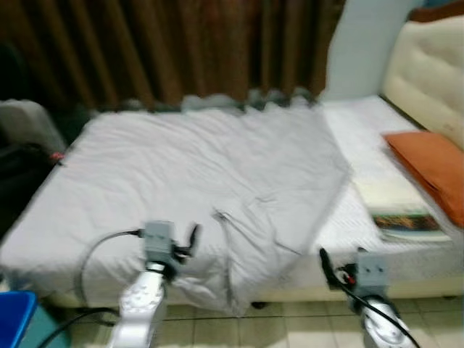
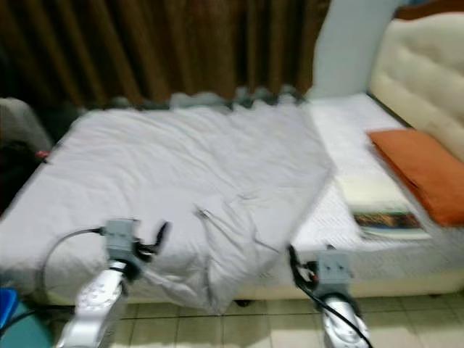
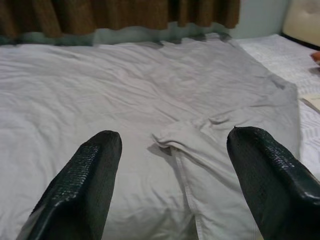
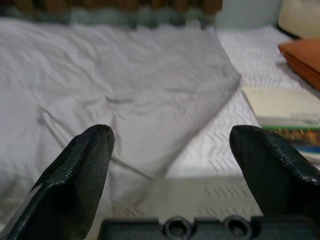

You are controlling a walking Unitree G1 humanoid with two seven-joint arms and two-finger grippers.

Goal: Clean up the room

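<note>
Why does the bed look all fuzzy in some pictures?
Both eye views are softly blurred, smearing the grey blanket and orange pillow; the left wrist view is sharper, with the left gripper fingers crisp; the right wrist view is blurry.

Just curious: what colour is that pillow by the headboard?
Orange; the pillow shows best in the right eye view.

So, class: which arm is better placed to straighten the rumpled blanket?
Left, probably: the left gripper hangs open over the blanket, near its fold; the right gripper faces bare mattress.
</note>
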